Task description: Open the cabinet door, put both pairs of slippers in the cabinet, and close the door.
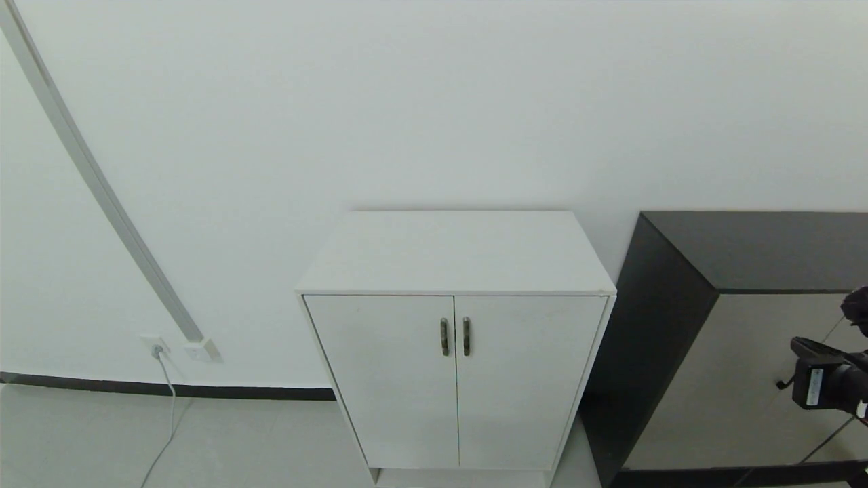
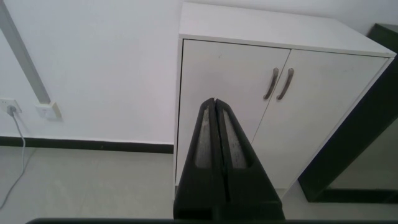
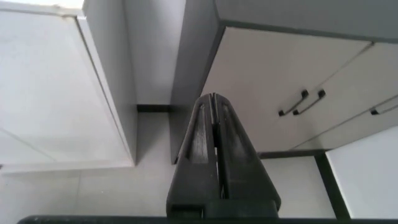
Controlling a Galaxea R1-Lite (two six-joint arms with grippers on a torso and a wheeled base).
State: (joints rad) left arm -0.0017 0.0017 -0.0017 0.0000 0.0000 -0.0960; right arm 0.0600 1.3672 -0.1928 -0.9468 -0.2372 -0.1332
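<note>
The white cabinet (image 1: 456, 252) stands against the wall with both doors shut. Its two dark handles (image 1: 445, 337) sit side by side at the middle seam. In the left wrist view my left gripper (image 2: 215, 101) is shut with nothing in it, off to the left front of the white cabinet (image 2: 236, 87), short of its handles (image 2: 271, 84). My right gripper (image 3: 215, 96) is also shut and empty. It is in front of the black cabinet (image 3: 193, 56).
A black cabinet (image 1: 678, 285) with a glossy front stands right beside the white one; its doors have dark handles (image 3: 301, 102). A wall socket (image 1: 156, 347) with a grey cable (image 1: 166, 420) and a slanted wall conduit (image 1: 95, 176) are at the left. Grey floor lies in front.
</note>
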